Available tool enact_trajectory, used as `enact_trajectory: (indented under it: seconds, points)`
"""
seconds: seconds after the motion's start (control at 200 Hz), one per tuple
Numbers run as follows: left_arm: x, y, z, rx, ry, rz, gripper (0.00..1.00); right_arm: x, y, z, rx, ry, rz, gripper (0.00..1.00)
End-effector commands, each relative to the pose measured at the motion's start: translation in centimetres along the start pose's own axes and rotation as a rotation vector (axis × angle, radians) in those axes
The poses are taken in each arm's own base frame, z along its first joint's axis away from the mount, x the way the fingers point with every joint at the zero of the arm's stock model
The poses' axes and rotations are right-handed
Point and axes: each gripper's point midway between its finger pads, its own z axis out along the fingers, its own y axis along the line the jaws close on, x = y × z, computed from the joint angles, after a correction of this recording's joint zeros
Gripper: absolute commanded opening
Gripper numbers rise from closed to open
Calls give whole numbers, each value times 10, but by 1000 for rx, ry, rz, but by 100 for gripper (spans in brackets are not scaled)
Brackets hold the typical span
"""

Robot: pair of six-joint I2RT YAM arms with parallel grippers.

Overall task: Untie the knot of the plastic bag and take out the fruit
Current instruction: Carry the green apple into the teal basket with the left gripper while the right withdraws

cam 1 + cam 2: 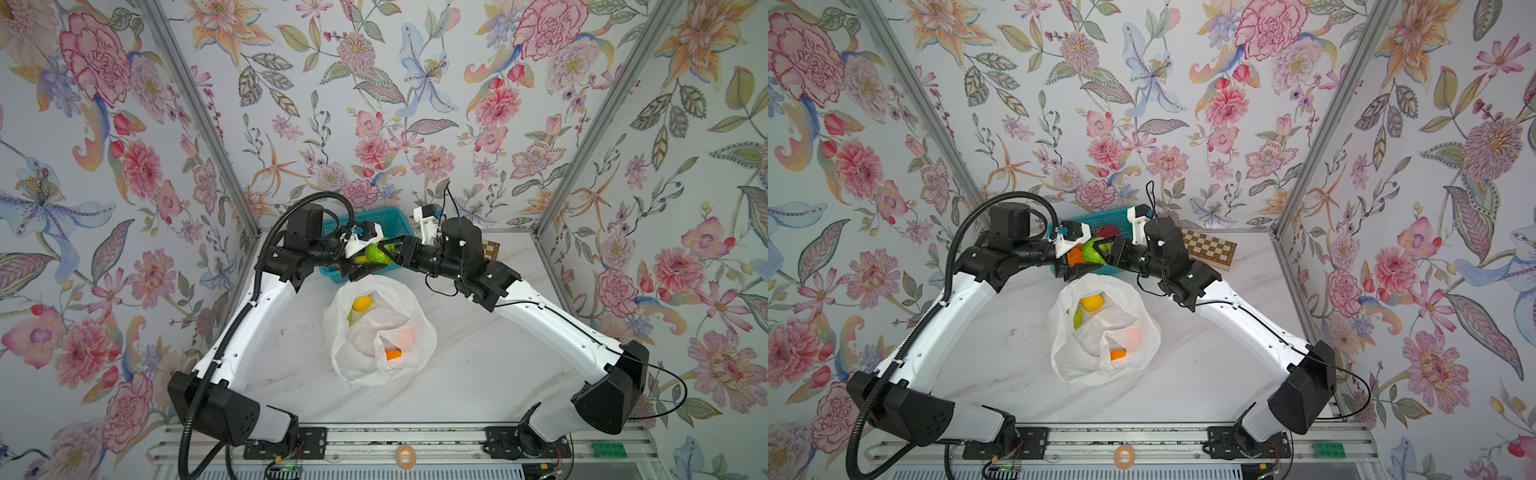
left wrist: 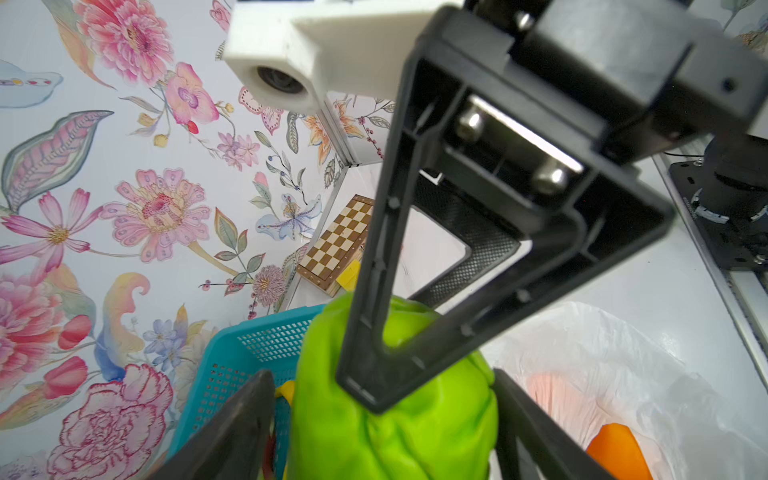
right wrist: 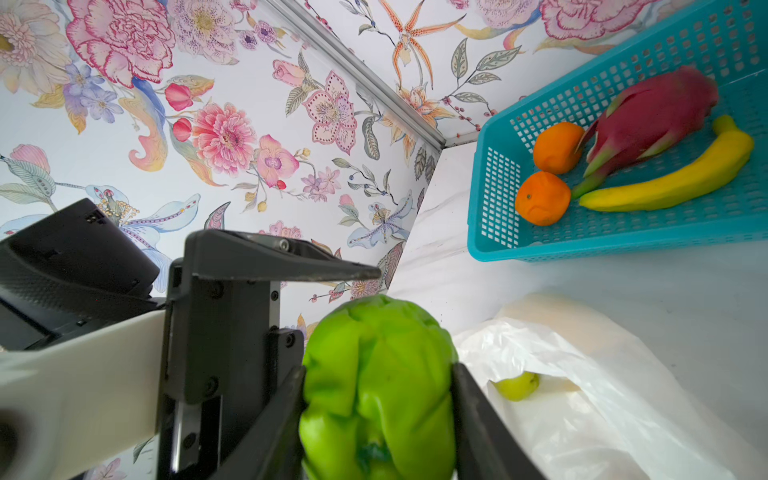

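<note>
The jaws of the right arm (image 1: 552, 320) are clamped on a green fruit (image 3: 378, 382). The jaws of the left arm (image 1: 249, 316) stand apart around the same fruit, with a sliver of gap showing beside one of them. In both top views the fruit hangs about the near edge of the teal basket (image 3: 623, 239), just beyond the plastic bag (image 1: 353, 365). The bag lies open-mouthed on the bench (image 1: 478, 374), no knot to be seen, with a yellow fruit (image 1: 362, 302) and an orange (image 1: 392, 354) inside.

If the right jaws let go before the left ones bite, the fruit would likely drop on the rim and roll off. The crowded jaws could also knock together.

Both arms reach forward, elbows out, wrists turned inward to meet at the middle.
</note>
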Motion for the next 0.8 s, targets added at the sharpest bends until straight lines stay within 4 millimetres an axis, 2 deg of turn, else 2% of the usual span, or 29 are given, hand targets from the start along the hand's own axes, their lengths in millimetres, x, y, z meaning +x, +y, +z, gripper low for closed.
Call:
enact_trajectory:
  seconds: [0.0,0.075,0.12,0.17,0.265,0.47,0.495,0.63,0.796]
  points:
    - [-6,7,4,-9,-12,19,68,-8,23,-11,-70,-25,-18,47]
    - [-5,9,5,-12,-9,16,56,-12,22,-12,-69,-34,-20,49]
    - [-4,11,7,-16,-8,13,53,-14,22,-13,-72,-37,-22,51]
    - [-4,14,7,-25,-8,14,52,-17,22,-14,-76,-41,-26,56]
    - [-5,26,10,-65,-6,-4,52,-24,22,-17,-71,-63,-36,74]
    - [-6,69,15,-211,-22,-173,52,-49,16,-37,-30,-174,-103,91]
    - [6,76,24,-211,-3,-216,52,-52,14,-40,-26,-186,-108,92]
    - [26,103,39,-256,27,-389,47,-59,6,-51,-12,-220,-113,98]
    - [68,130,64,-285,117,-600,46,-57,-10,-52,40,-189,-105,99]
